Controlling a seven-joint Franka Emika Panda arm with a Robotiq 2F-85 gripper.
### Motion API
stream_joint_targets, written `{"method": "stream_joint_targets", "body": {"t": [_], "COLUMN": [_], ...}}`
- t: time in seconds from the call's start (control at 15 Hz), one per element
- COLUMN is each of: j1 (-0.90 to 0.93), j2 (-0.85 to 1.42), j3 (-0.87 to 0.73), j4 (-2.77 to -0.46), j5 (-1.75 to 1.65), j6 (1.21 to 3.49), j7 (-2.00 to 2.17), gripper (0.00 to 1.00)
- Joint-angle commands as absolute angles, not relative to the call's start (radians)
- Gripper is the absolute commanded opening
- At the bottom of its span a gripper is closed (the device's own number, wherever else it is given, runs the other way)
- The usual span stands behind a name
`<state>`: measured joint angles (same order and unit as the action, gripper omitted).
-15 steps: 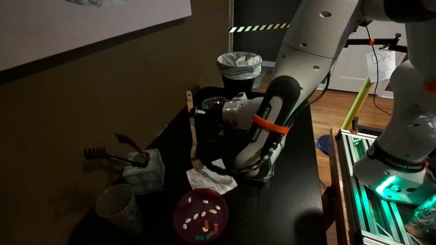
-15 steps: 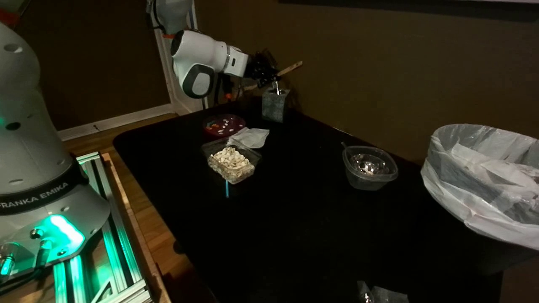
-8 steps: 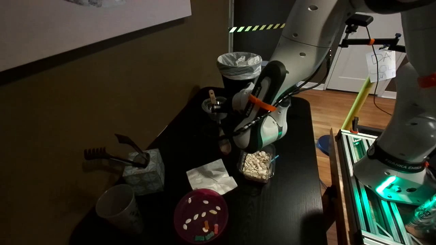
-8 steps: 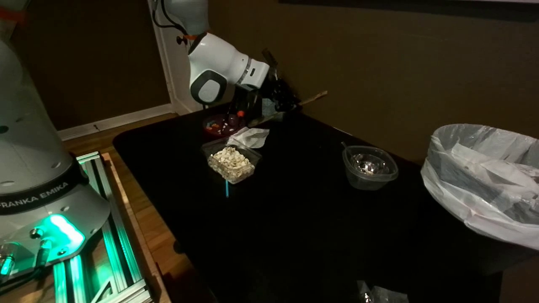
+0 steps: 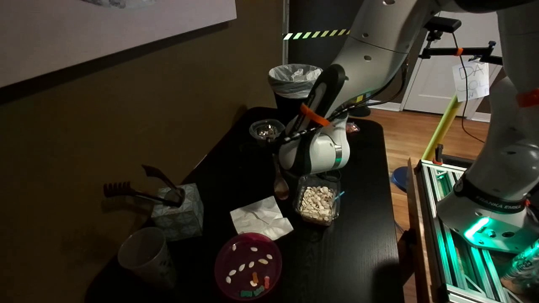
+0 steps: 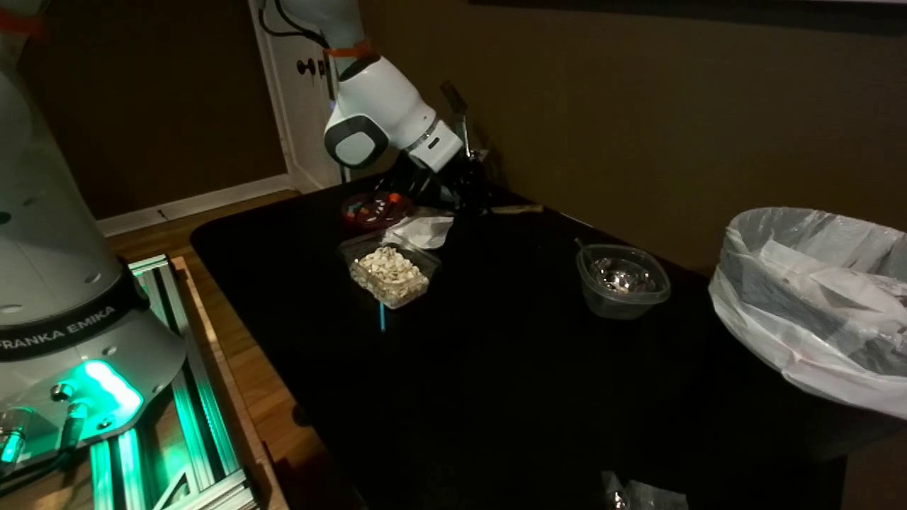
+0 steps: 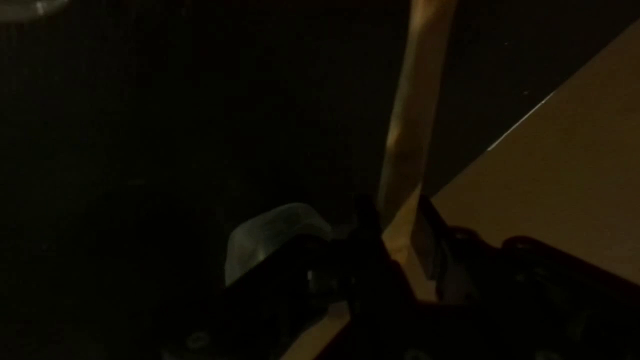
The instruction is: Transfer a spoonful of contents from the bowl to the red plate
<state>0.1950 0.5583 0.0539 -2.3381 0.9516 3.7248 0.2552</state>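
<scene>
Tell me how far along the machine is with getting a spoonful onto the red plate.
Looks done: the end effector grips the wooden spoon. Some pale pieces lie on the red plate, but I can't tell whether the spoon brought them.
In hand: the spoon's head is outside the glass bowl, no pieces visible in it.
Probably left: laying the spoon down and letting go of it.

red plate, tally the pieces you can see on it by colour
Pale pieces: 9
Green pieces: 2
Orange piece: 1
Red piece: 1
Total on the red plate: 13
</scene>
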Motion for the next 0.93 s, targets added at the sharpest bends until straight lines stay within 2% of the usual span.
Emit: {"method": "stream_joint_targets", "body": {"t": [0.0, 0.33, 0.87], "j1": [0.206, 0.274, 0.424], "j2": [0.557, 0.59, 0.639], "j3": [0.025, -0.058, -0.07], "j4": [-2.265, -2.212, -2.182], "j5": [1.122, 1.353, 1.38], "j6": [3.547, 3.347, 3.381], "j7": [0.227, 0.266, 0.393], "gripper": [0.06, 0.06, 0.06]}}
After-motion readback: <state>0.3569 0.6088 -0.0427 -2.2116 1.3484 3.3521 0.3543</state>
